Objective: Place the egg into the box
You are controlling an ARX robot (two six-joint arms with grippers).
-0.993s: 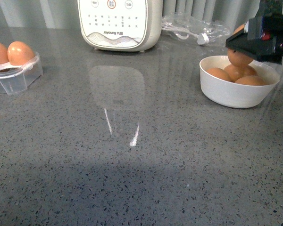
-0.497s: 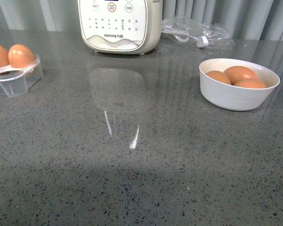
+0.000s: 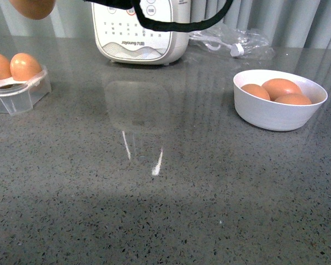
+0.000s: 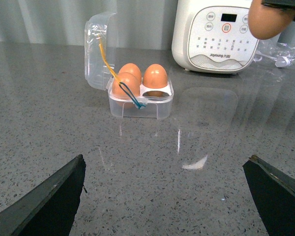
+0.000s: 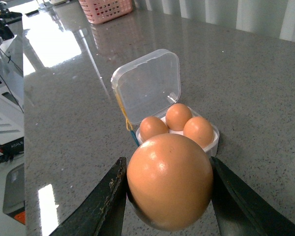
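My right gripper (image 5: 169, 199) is shut on the egg (image 5: 169, 181), a smooth orange-brown one held in the air between both black fingers. In the front view the egg (image 3: 33, 8) hangs at the top left, above and to the right of the box (image 3: 22, 94). The box (image 5: 150, 83) is a clear carton with its lid open, and three brown eggs sit in its cups. The left wrist view shows the box (image 4: 147, 109) ahead on the counter and the held egg (image 4: 268, 19) high beside it. My left gripper (image 4: 164, 196) is open and empty, low over bare counter.
A white bowl (image 3: 279, 113) holding three brown eggs stands at the right. A big white appliance (image 3: 140, 38) with buttons stands at the back, with a clear plastic bag (image 3: 231, 38) beside it. A pink basket (image 5: 105, 9) sits far off. The right arm's black cable (image 3: 176, 23) crosses the top.
The right gripper has lifted the egg from above the bowl at the right and carried it across to the top left, near the box. Three eggs stay in the bowl.
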